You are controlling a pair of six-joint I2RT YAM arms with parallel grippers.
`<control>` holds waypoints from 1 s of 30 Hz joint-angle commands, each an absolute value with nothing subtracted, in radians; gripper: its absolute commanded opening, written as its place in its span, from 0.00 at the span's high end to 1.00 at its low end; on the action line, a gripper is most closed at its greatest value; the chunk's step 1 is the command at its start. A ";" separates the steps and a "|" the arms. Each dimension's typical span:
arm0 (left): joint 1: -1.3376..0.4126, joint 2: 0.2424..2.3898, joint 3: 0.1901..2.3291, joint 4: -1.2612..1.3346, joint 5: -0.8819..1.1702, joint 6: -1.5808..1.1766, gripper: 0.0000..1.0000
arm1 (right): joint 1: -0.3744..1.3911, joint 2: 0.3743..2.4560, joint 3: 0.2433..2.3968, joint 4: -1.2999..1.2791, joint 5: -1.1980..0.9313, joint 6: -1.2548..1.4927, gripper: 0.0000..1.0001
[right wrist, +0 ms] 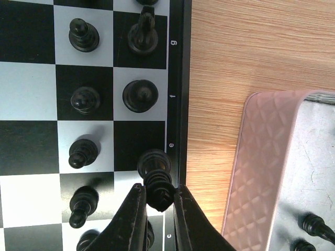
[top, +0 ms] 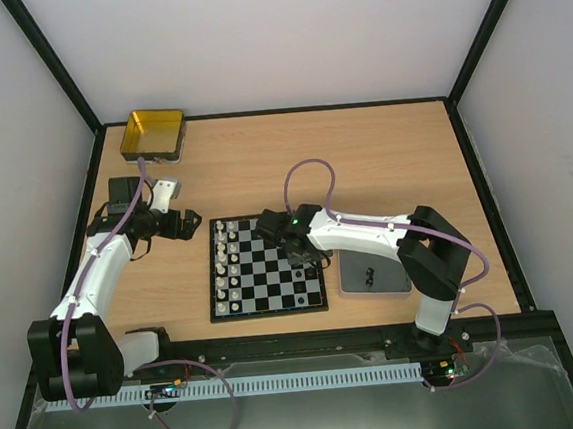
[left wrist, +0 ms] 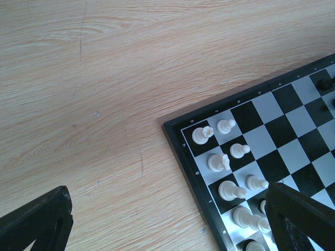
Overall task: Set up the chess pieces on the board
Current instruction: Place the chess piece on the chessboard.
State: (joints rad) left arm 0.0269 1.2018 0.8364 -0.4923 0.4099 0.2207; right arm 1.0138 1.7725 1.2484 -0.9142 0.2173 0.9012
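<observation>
The chequered board (top: 266, 264) lies mid-table. White pieces (top: 227, 265) stand in two files along its left side, also in the left wrist view (left wrist: 219, 162). Black pieces (right wrist: 84, 99) stand along its right side. My right gripper (right wrist: 158, 197) is shut on the head of a tall black piece (right wrist: 156, 175), whose base is at the board's right edge squares; it shows in the right wrist view. My left gripper (top: 189, 226) is open and empty, hovering just left of the board's (left wrist: 293, 130) far left corner, its fingers (left wrist: 36, 225) wide apart.
A grey tray (top: 372, 275) lies just right of the board, its quilted rim (right wrist: 261, 157) close to my right gripper, with a few black pieces (right wrist: 313, 226) in it. A gold tin (top: 155, 133) sits at the far left corner. Walls enclose the table.
</observation>
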 commanded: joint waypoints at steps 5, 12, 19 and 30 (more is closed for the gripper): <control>0.028 1.192 0.847 -0.503 0.408 0.225 0.01 | 1.010 1.781 1.274 -0.921 0.243 0.898 0.90; 0.029 1.190 0.846 -0.503 0.409 0.226 0.01 | 1.010 1.793 1.275 -0.911 0.238 0.895 0.90; 0.029 1.192 0.848 -0.503 0.409 0.227 0.01 | 1.010 1.810 1.290 -0.910 0.236 0.889 0.90; 0.031 1.193 0.847 -0.504 0.411 0.227 0.01 | 1.009 1.819 1.294 -0.915 0.238 0.884 0.90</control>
